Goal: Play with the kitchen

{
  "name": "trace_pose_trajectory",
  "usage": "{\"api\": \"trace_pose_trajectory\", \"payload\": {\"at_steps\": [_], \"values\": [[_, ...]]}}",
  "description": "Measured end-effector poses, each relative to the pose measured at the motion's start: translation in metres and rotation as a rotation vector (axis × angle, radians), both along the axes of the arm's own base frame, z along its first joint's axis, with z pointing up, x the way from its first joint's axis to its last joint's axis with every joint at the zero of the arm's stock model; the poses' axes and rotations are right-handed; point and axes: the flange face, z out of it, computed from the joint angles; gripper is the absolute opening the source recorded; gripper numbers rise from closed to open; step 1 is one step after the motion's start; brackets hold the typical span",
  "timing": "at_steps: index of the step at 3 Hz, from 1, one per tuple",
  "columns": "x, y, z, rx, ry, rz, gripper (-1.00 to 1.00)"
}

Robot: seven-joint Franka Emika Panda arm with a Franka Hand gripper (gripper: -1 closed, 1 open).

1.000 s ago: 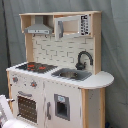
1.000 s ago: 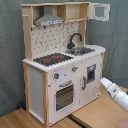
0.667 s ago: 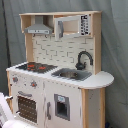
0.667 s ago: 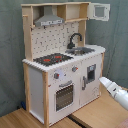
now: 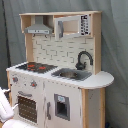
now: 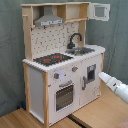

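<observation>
The toy kitchen (image 5: pixel 55 75) fills most of both exterior views, a white and light-wood unit standing upright on a wooden bench (image 6: pixel 100 112) in front of a grey curtain (image 5: pixel 112 45). Its oven door (image 6: pixel 64 96), with a dark window, sits below the hob and looks closed. Beside it a cupboard door (image 5: pixel 61 106) carries a small dark panel. At the top, a grey hood (image 5: pixel 38 27) hangs under the upper shelf, and in the second exterior view a small upper door (image 6: pixel 99 12) stands swung open at the second exterior view's right. A white tiled back panel (image 5: pixel 57 50) runs behind the worktop. On the worktop the black hob (image 5: pixel 36 66) shows 2 red rings, and the silver sink (image 5: pixel 71 74) lies just beside it, with the black faucet (image 5: pixel 84 59) curving over it. 2 knobs (image 6: pixel 56 76) sit on the front above the oven.

The white robot arm (image 6: pixel 114 85) reaches in from the second exterior view's right, its tip well clear of the cupboard door. The pincer is apart
</observation>
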Motion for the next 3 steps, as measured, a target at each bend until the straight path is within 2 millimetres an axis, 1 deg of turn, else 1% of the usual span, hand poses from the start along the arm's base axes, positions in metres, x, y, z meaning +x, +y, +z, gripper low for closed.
{"api": "trace_pose_trajectory", "payload": {"at_steps": [1,3], "values": [[0.008,0.0,0.021,-0.017,0.013,0.006,1.0],[0.046,-0.008,0.015,0.094,0.045,0.026,1.0]]}}
